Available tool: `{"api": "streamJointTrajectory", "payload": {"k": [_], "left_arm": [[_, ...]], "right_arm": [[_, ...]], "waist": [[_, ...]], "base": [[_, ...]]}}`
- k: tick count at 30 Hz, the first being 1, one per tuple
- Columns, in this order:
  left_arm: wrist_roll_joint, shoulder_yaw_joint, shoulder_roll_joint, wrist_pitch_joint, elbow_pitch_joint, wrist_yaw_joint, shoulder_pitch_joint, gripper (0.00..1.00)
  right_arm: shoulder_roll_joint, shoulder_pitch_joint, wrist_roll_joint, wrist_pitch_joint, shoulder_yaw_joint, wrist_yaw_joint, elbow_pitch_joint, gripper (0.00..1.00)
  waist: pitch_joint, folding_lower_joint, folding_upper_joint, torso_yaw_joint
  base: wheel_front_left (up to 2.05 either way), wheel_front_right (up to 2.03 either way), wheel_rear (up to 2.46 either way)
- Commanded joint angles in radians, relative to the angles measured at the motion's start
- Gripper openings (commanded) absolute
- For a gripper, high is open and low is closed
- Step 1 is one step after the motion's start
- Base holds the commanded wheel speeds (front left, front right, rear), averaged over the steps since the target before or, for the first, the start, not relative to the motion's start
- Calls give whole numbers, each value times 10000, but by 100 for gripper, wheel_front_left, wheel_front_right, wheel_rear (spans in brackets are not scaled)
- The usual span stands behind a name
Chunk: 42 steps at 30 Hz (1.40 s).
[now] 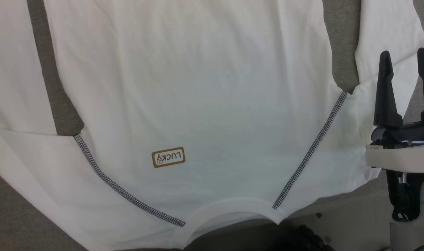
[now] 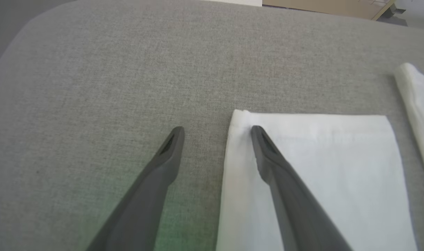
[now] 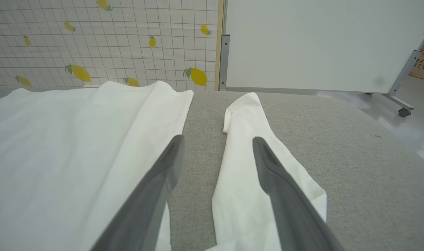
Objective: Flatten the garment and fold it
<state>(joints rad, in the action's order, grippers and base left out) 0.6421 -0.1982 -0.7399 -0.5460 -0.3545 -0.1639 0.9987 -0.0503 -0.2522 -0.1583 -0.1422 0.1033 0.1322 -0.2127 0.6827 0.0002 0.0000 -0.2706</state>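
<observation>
The garment (image 1: 198, 87) lies flat on the surface (image 2: 93, 69); left tool (image 2: 217, 129) and right tool (image 1: 403, 52) gape empty, so folding likely starts by gripping a sleeve (image 3: 247, 167).

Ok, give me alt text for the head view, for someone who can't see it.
A white T-shirt lies spread flat on a grey fabric surface, neckline nearest the camera, with dark zigzag seams and a small brown LUCKY patch. The right gripper, open and empty, shows at the right edge by a sleeve.
</observation>
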Motion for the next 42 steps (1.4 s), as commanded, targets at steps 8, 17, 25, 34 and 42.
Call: {"api": "streamJointTrajectory", "payload": {"k": [8,17,25,34,42], "left_arm": [[-41,-108,-140,-758,-255,-471,231,100],[477,-221,113,-1599,4,-479,-74,0],[246,156,251,652,122,-227,-255,0],[328,810,380,3240,865,19,-2195,0],[569,997,573,3787,3381,-122,-3918,0]], "right_arm": [[1,-155,-6,-213,-167,-15,-225,100],[1,-172,-42,-182,-228,-15,-153,100],[1,-81,48,-124,-1,-15,-72,100],[1,475,330,247,428,-15,21,100],[1,1451,369,757,973,-15,-229,100]], "waist": [[394,-2,0,-410],[300,-2,0,-398],[-501,-2,0,64],[-2461,-2,0,959],[-3898,-2,0,1663]], "base": [[0,0,0],[0,0,0],[0,0,0],[0,0,0],[0,0,0]]}}
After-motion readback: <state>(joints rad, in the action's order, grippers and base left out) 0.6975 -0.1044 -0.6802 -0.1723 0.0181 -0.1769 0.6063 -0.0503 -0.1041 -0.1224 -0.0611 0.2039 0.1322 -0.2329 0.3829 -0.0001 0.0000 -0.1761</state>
